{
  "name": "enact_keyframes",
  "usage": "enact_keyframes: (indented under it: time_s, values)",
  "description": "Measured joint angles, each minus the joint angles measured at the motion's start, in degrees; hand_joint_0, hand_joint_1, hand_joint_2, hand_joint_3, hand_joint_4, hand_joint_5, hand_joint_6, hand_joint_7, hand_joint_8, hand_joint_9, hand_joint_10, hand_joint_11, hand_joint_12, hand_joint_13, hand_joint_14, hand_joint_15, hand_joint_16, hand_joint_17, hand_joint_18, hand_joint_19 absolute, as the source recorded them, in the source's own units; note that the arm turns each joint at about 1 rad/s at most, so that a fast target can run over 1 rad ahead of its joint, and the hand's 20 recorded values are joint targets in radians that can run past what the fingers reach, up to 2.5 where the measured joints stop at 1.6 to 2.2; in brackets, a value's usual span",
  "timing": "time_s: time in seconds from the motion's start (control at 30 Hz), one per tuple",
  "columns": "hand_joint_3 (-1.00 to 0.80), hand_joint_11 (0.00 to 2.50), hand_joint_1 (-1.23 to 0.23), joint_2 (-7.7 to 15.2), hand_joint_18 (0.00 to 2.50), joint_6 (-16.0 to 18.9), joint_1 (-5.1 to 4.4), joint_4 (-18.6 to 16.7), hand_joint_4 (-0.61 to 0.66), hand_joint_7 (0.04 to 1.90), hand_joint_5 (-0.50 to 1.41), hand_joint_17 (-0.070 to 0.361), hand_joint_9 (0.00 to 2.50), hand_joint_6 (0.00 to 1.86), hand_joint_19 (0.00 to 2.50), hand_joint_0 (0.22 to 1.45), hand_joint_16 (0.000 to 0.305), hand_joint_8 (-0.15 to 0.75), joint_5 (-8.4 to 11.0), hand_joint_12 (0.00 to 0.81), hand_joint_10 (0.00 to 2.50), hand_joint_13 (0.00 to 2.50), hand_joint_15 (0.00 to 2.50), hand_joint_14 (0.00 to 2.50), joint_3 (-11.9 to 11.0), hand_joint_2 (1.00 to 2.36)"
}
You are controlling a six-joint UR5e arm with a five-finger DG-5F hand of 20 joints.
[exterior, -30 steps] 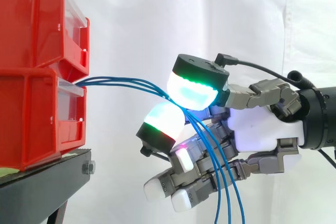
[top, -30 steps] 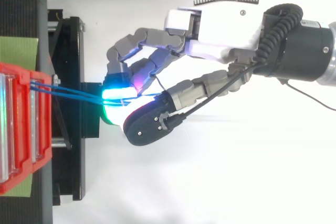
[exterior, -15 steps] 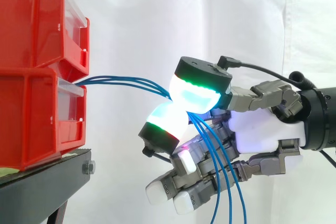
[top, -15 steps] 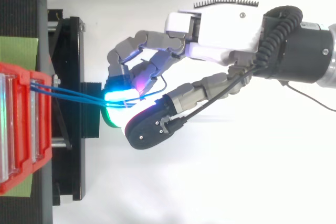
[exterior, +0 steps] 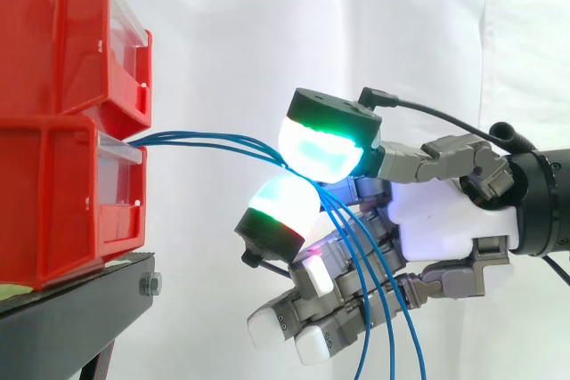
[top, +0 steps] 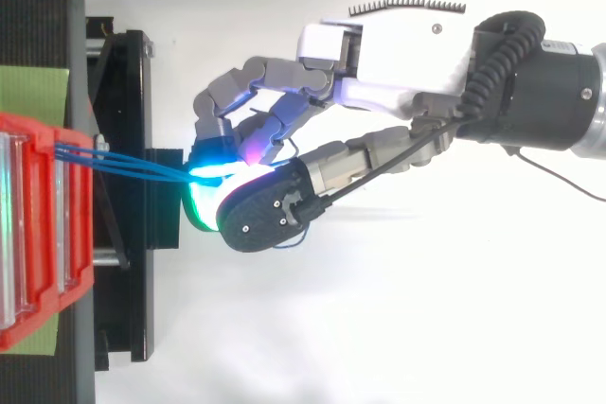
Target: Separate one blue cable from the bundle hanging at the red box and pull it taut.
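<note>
Bundle of blue cables (exterior: 205, 140) is pinched between two glowing pads (exterior: 319, 144) of hand (exterior: 445, 220); strands are seen running leftward, slightly bowed, to red box (exterior: 71, 202)

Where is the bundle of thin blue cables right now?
In the side view, the thin blue cables leave the lower red plastic bin at left, pass between glowing pads of the hand at centre, then hang down.

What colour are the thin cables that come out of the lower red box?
Blue. The cables show best in the side view.
</note>
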State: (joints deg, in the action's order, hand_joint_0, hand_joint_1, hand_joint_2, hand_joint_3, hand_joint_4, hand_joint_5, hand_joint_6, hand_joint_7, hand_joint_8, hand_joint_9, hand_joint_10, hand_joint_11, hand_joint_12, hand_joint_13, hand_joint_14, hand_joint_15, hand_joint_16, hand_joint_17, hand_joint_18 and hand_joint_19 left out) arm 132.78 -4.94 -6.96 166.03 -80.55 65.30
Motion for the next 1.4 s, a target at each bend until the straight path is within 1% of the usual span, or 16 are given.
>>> enact_keyframes:
  time_s: [0.1,0.2,0.23,0.33,0.53,0.67,0.8,0.87,0.9,0.93,1.03,1.17,1.2,1.3,1.37,1.4]
  values:
    - [-0.5,0.86,-0.58,0.0,0.58,0.01,0.01,0.0,0.18,1.19,-0.23,0.099,0.82,0.89,0.39,0.5,0.044,0.302,-0.03,0.34,0.02,0.61,0.35,0.01,0.0,1.0]
    - [-0.5,0.86,-0.52,-0.01,0.58,0.01,0.03,0.0,0.18,1.15,-0.23,0.1,0.82,0.89,0.39,0.5,0.044,0.304,-0.04,0.34,0.02,0.61,0.36,0.01,0.0,1.0]
    - [-0.5,0.86,-0.47,-0.01,0.58,-0.01,0.04,0.0,0.18,1.13,-0.23,0.098,0.83,0.89,0.4,0.51,0.043,0.302,-0.04,0.335,0.02,0.61,0.35,0.01,0.0,1.0]
    - [-0.5,0.85,-0.45,-0.02,0.57,-0.06,0.09,0.0,0.16,1.17,-0.23,0.09,0.83,0.87,0.41,0.58,0.04,0.286,-0.05,0.319,0.02,0.61,0.36,0.01,0.0,1.0]
    - [-0.27,0.87,-0.59,-0.02,0.57,-0.15,0.17,0.0,0.14,1.24,-0.23,0.089,0.83,0.89,0.4,0.6,0.039,0.289,-0.06,0.316,0.03,0.61,0.35,0.01,0.0,1.02]
    - [-0.21,0.87,-0.69,0.0,0.57,-0.16,0.18,0.0,0.1,1.25,-0.23,0.089,0.83,0.9,0.39,0.61,0.039,0.287,-0.08,0.317,0.02,0.61,0.35,0.01,0.0,1.02]
    - [-0.25,0.87,-0.77,0.01,0.59,-0.16,0.24,0.0,0.1,1.27,-0.23,0.091,0.84,0.9,0.4,0.64,0.041,0.28,-0.12,0.318,0.02,0.61,0.35,0.01,0.0,1.02]
    - [-0.34,0.87,-0.8,0.01,0.6,-0.16,0.26,0.0,0.12,1.2,-0.23,0.092,0.84,0.9,0.39,0.67,0.041,0.28,-0.13,0.318,0.02,0.61,0.35,0.01,0.0,1.02]
    - [-0.4,0.87,-0.81,0.01,0.6,-0.16,0.26,0.0,0.13,1.23,-0.22,0.092,0.84,0.89,0.38,0.68,0.041,0.281,-0.13,0.32,0.02,0.61,0.34,0.01,0.0,1.01]
    - [-0.45,0.87,-0.84,0.01,0.6,-0.16,0.26,0.0,0.16,1.32,-0.21,0.093,0.84,0.88,0.37,0.7,0.041,0.284,-0.12,0.32,0.02,0.61,0.34,0.01,0.0,1.0]
    - [-0.5,0.86,-0.85,0.02,0.6,-0.2,0.27,0.0,0.18,1.3,-0.21,0.093,0.85,0.88,0.37,0.72,0.041,0.284,-0.03,0.318,0.02,0.6,0.34,0.01,0.0,1.0]
    - [-0.5,0.88,-0.85,0.02,0.6,-0.35,0.29,-0.11,0.23,1.29,-0.2,0.093,0.86,0.87,0.37,0.67,0.042,0.287,-0.02,0.317,0.02,0.6,0.34,0.01,0.0,1.0]
    - [-0.5,0.88,-0.82,0.02,0.6,-0.38,0.3,-0.16,0.23,1.29,-0.2,0.094,0.86,0.86,0.38,0.62,0.042,0.289,-0.03,0.318,0.02,0.6,0.34,0.01,0.0,1.0]
    - [-0.5,0.88,-0.78,0.02,0.59,-0.42,0.35,-0.28,0.21,1.26,-0.2,0.098,0.87,0.87,0.38,0.55,0.044,0.291,-0.03,0.329,0.02,0.59,0.35,0.01,0.0,1.0]
    - [-0.5,0.88,-0.77,0.02,0.59,-0.44,0.35,-0.34,0.2,1.21,-0.2,0.099,0.87,0.87,0.38,0.55,0.044,0.292,-0.02,0.331,0.02,0.59,0.34,0.01,0.0,1.0]
    - [-0.5,0.88,-0.72,0.02,0.59,-0.44,0.35,-0.35,0.19,1.19,-0.21,0.099,0.86,0.87,0.38,0.54,0.044,0.294,-0.01,0.332,0.02,0.59,0.35,0.01,0.0,1.0]
